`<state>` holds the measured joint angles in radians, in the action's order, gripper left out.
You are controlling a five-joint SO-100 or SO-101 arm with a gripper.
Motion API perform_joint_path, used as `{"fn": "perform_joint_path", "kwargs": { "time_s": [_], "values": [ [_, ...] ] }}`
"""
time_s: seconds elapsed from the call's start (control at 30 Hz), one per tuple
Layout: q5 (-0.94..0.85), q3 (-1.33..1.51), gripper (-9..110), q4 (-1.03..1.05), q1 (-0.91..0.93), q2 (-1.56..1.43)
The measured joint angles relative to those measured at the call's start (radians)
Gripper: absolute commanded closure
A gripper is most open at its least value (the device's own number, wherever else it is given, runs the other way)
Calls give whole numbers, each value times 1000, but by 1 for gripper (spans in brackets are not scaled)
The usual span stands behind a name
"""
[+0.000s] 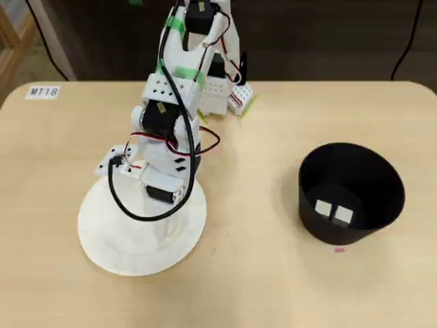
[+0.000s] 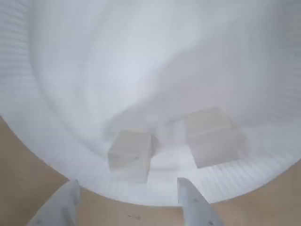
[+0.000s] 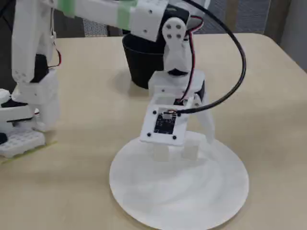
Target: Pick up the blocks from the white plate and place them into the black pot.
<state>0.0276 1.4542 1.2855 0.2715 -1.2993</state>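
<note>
Two white blocks lie side by side on the white plate [image 2: 70, 70], one on the left [image 2: 129, 155] and one on the right [image 2: 214, 139] in the wrist view. They also show in the fixed view [image 3: 160, 151], [image 3: 190, 151]. My gripper [image 2: 131, 202] is open and empty, hovering low over the plate's rim, with the left block just ahead of the gap between its fingers. In the overhead view my arm covers these blocks on the plate [image 1: 109, 239]. The black pot [image 1: 382, 198] stands at the right and holds two more white blocks [image 1: 323, 208], [image 1: 343, 216].
The arm's base [image 1: 218, 89] stands at the table's back edge. A label reading MT18 [image 1: 43, 91] is stuck at the back left corner. A small pink mark [image 1: 339, 250] lies in front of the pot. Bare tabletop lies between plate and pot.
</note>
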Motion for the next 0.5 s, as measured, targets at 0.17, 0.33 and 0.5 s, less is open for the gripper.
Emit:
{"fn": "perform_joint_path", "kwargs": {
  "time_s": [0.17,0.33,0.5],
  "values": [
    [17,0,74,-28,11,37],
    [15,-2,78,-63,12,63],
    [15,-2,92,-101,18,83]
  ]
}}
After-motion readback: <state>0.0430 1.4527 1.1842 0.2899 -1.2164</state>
